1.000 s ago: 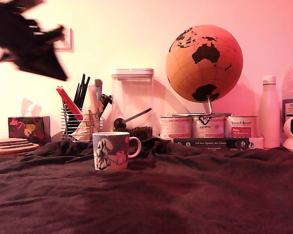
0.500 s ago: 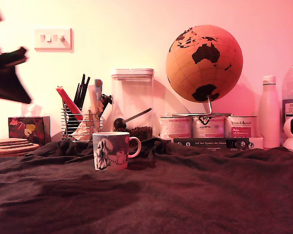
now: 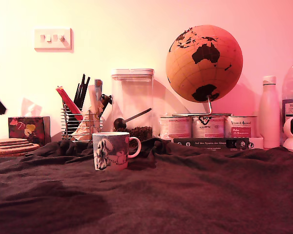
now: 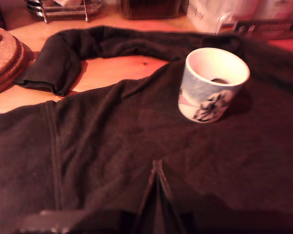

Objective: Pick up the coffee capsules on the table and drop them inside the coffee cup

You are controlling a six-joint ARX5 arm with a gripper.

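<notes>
1. While the arm shows only as a dark sliver at the exterior view's left edge, the gripper [image 4: 156, 168] is plain in the wrist view, its two dark fingers pressed together to a point with nothing between them.
2. The gripper hangs above the table [image 3: 195, 195], over the wrinkled dark cloth [image 4: 112, 146] and apart from the mug.
3. The coffee cup [image 3: 111, 150] stands upright on the cloth, its white handle turned toward the exterior view's right.
4. In the wrist view the coffee cup [image 4: 212, 85] shows its pale inside, and a small dark shape [image 4: 217, 80] lies at the bottom; whether that is a capsule I cannot tell.
5. No capsule shows on the cloth in either view.
6. Behind the cup stands a clear canister [image 3: 132, 105] with a white lid, a scoop inside it.
7. To the exterior view's left of the canister is a wire holder [image 3: 80, 119] crowded with utensils.
8. A cork-coloured globe [image 3: 204, 63] rises over three labelled tins [image 3: 207, 126] at the exterior view's right.
9. A white bottle [image 3: 269, 112] stands further right.
10. Round cork mats [image 4: 2, 58] are stacked on bare wood beside the cloth's edge.
</notes>
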